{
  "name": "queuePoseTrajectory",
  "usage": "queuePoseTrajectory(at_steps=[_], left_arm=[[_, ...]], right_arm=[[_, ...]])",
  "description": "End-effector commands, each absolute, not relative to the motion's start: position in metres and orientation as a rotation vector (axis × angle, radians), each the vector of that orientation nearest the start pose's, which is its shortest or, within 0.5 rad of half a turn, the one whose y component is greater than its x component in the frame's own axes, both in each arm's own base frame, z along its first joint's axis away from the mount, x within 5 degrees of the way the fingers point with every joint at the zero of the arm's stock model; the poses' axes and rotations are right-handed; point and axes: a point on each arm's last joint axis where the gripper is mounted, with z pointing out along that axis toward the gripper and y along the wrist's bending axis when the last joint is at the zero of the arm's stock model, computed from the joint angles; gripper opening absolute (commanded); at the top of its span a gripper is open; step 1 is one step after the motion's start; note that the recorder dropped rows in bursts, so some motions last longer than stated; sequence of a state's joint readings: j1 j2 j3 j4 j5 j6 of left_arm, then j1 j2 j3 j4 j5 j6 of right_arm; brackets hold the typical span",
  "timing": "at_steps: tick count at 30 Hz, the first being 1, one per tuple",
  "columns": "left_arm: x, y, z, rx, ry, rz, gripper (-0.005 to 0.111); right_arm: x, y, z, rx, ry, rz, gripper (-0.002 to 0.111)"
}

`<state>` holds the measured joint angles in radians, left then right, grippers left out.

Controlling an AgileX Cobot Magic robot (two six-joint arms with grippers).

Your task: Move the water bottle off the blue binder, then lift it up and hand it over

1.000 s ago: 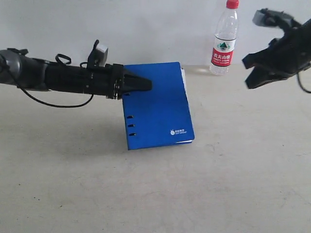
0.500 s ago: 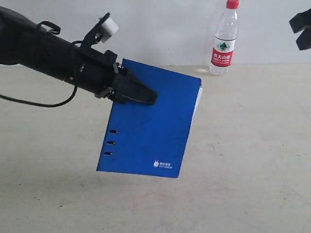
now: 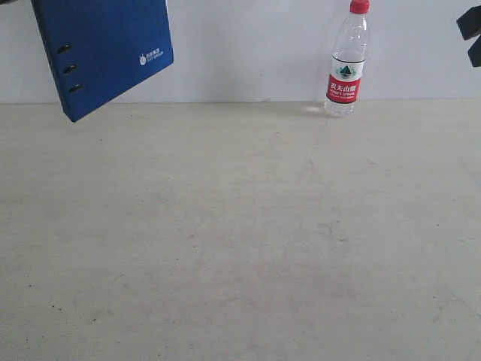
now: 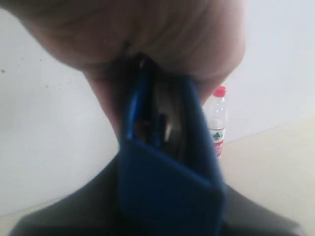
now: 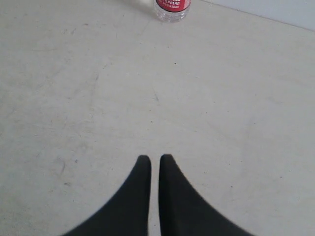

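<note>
The blue binder hangs in the air at the exterior view's top left corner, tilted, spine slots toward the left. My left gripper is shut on the binder, and the arm itself is outside the exterior view. A blurred skin-coloured hand covers the binder's far end in the left wrist view. The water bottle stands upright on the table by the back wall, red cap up; it also shows as water bottle and water bottle. My right gripper is shut on nothing, over bare table.
The beige table spreads across the scene, with a white wall behind it. A dark part of the right arm shows at the exterior view's top right edge, right of the bottle.
The left arm has carried the binder up off the table and to the upper left, leaving the exterior view. The right gripper has risen at the top right edge. The bottle has not moved.
</note>
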<state>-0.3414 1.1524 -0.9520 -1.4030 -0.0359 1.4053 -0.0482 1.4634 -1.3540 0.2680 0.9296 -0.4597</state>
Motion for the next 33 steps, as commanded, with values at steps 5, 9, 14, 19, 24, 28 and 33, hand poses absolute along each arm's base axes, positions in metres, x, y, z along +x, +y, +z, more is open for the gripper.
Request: queuePoseTrajectory(at_steps=[5,9,14,19,24,28,33], left_arm=[[0.251,-0.079,0.39,0.21,1.628,-0.151,0.005],[0.255,-0.08,0.379,0.216,1.663,-0.143,0.008],[0.254,-0.08,0.37,0.216,1.688,-0.14,0.032],[0.254,-0.08,0.37,0.213,1.688,-0.14,0.054],[0.255,-0.077,0.368,0.195,1.694,-0.116,0.06],[0.27,-0.069,0.32,0.19,1.808,0.098,0.034],[0.318,-0.051,0.266,0.37,1.79,0.531,0.005]], right_arm=[[0.309,0.004,0.356,-0.393,2.455,0.123,0.0],[0.309,0.004,0.356,-0.392,2.452,0.122,0.0],[0.309,0.004,0.357,-0.391,2.45,0.121,0.0],[0.309,0.004,0.357,-0.393,2.45,0.12,0.0],[0.31,0.004,0.357,-0.39,2.448,0.12,0.0],[0.31,0.004,0.357,-0.39,2.448,0.12,0.0],[0.31,0.004,0.357,-0.39,2.448,0.12,0.0]])
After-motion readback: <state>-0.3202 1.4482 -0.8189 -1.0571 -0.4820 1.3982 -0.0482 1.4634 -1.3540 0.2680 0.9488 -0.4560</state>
